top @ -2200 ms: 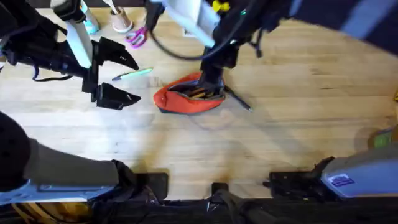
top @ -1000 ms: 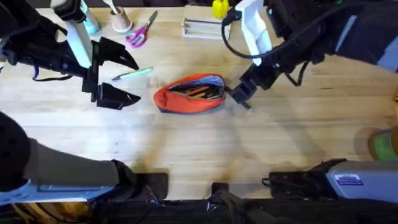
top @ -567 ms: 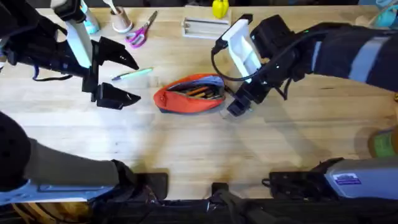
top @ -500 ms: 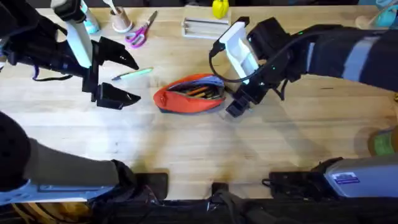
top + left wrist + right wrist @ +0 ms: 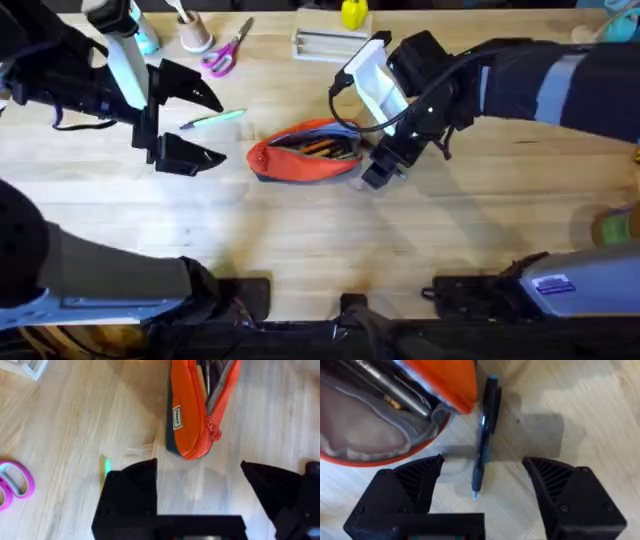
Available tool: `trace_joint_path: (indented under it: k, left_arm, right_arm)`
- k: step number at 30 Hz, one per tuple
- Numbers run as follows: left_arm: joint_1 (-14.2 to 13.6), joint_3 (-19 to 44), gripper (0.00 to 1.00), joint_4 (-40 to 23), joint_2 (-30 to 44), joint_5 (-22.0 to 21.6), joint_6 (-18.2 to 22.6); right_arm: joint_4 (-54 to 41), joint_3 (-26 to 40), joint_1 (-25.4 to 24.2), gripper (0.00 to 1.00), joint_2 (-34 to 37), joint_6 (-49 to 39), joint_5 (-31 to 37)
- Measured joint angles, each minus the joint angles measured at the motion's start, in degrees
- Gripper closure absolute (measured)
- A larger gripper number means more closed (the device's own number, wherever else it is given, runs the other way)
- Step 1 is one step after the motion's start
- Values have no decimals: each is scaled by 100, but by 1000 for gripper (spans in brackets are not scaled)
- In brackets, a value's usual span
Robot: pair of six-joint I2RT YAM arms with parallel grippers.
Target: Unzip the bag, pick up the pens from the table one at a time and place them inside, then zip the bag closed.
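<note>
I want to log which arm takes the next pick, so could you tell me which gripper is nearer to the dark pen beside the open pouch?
Right. The right gripper hangs open directly over the dark pen, fingers either side. The left gripper is open beyond the orange pouch, near the green pen.

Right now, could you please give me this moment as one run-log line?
bag: unzipped | right pincer: open, straddling dark pen beside bag | left pincer: open, idle near green pen

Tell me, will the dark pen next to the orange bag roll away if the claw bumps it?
Probably. The dark pen looks slim and round and lies flat on the smooth table, so a nudge could roll it. It looks stiff. The bag beside it might stop it on that side.
</note>
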Motion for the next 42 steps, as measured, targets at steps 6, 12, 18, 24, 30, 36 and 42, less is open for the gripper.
trace_joint_path:
  k: [6, 12, 18, 24, 30, 36, 42]
  left_arm:
    - [0, 0, 8, 2, 0, -2, 0]
    - [0, 0, 7, 2, 0, -2, 0]
    - [0, 0, 8, 2, 0, -2, 0]
    - [0, 0, 8, 2, 0, -1, 1]
    - [0, 0, 7, 2, 0, -2, 1]
    - [0, 0, 7, 2, 0, -2, 0]
    - [0, 0, 7, 17, 0, -2, 0]
  right_arm:
    - [38, 29, -11, 273, 24, -37, 52]
    - [149, 89, -44, 949, 74, -39, 18]
    - [-66, 196, -44, 953, 96, -81, 24]
    - [-597, 861, -92, 959, -165, -590, 444]
    - [-473, 1561, 42, 963, -803, -1672, 510]
    - [-582, 1609, 558, 967, -812, -2913, 408]
    - [-572, 1609, 1011, 968, -534, -3350, 219]
